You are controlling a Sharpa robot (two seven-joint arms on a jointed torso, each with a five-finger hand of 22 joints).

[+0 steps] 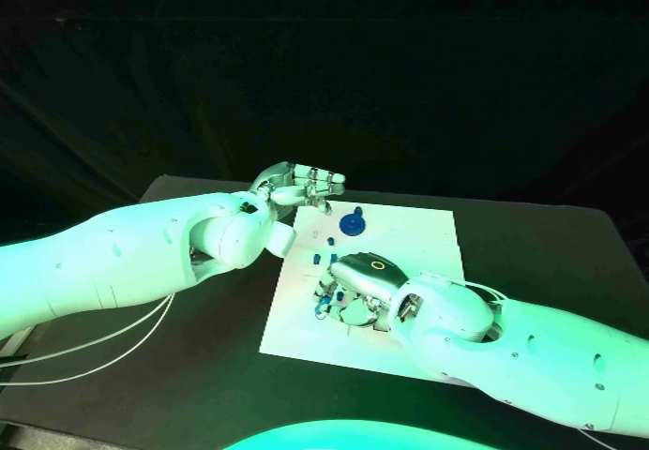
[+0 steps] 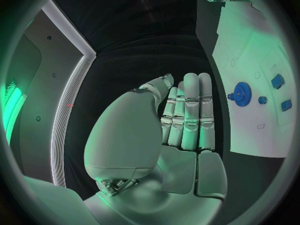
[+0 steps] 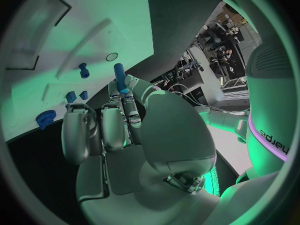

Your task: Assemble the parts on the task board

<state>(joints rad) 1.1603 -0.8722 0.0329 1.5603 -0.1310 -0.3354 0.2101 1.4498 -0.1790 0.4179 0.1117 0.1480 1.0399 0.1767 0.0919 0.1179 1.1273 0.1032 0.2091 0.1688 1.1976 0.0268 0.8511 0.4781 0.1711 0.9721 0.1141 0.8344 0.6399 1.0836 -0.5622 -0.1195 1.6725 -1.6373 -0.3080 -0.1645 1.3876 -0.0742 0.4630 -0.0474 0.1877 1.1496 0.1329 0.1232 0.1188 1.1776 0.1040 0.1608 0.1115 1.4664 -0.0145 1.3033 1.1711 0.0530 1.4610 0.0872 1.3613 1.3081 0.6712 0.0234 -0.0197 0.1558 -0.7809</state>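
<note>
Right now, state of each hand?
Left hand: holds nothing, fingers straight and together, beside the task board.
Right hand: over the board, pinching a blue peg.

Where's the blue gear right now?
Head view: the blue gear sits on the task board near its far edge, just right of the left hand.

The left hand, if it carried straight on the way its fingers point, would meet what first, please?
Probably nothing nearby: the left hand points past the table's far edge toward the black curtain; depth is unclear.
</note>
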